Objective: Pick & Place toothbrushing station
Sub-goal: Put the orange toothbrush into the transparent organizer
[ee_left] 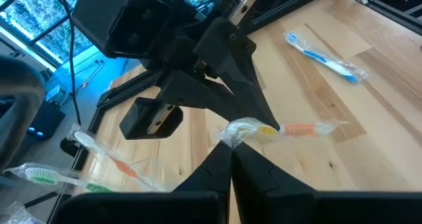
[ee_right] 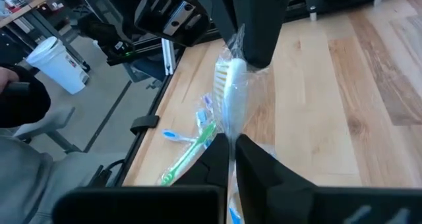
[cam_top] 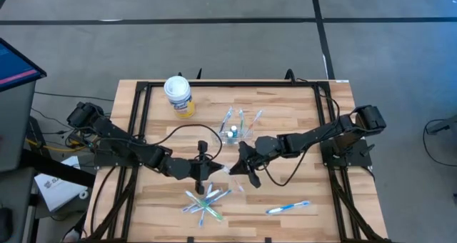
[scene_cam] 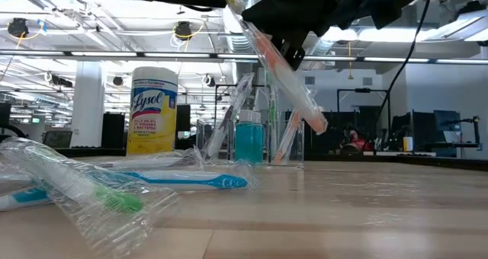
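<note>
Orange-handled wrapped toothbrush (ee_left: pixel 290 128) hangs above the surface (cam_top: pixel 300 107), clamped near the head end by left hand (ee_left: pixel 231 159) and right hand (ee_right: pixel 232 148), near the clear cup (cam_top: pixel 230 134).

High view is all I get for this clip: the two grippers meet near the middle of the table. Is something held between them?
Observer: Yes. The wrist views show the left gripper and the right gripper both pinching one wrapped toothbrush with an orange handle.
Operator: Is it resting on the table?
Observer: No. In the low view it hangs tilted in the air, clear of the table.
Operator: Does the cup hold anything?
Observer: Yes. The low view shows the cup holding a teal tube and several brushes leaning inside it.
</note>
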### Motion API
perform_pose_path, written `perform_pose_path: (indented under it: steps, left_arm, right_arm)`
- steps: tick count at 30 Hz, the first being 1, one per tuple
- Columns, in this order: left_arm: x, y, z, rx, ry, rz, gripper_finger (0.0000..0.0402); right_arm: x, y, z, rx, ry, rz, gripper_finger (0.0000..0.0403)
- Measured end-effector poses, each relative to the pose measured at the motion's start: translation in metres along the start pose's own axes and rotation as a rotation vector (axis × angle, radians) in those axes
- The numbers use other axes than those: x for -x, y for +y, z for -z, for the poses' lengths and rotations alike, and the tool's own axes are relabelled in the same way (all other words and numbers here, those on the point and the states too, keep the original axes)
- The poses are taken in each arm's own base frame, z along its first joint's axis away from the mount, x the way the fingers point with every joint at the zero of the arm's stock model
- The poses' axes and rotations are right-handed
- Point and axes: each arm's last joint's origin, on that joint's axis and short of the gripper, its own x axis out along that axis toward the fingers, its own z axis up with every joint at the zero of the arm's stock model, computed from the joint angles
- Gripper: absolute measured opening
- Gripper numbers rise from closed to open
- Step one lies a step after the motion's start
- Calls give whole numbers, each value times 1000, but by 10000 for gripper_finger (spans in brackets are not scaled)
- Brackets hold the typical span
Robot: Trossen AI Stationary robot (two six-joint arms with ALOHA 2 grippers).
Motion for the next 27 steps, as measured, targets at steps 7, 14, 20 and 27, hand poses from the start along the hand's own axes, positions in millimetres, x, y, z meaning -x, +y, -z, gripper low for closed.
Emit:
perform_pose_path:
  steps: [7, 14, 20, 27]
  left_arm:
    - [1, 0, -1, 2, -5, -3, 15]
    - [1, 2, -1, 29, 11, -66, 43]
    - [1, 2, 0, 30, 19, -92, 68]
    - [8, 9, -5, 65, 3, -126, 85]
  right_arm:
    - [0, 0, 1, 25, 4, 0, 3]
    - [0, 1, 1, 42, 9, 1, 1]
    - [0, 1, 2, 54, 11, 1, 1]
    - [10, 5, -4, 85, 20, 5, 0]
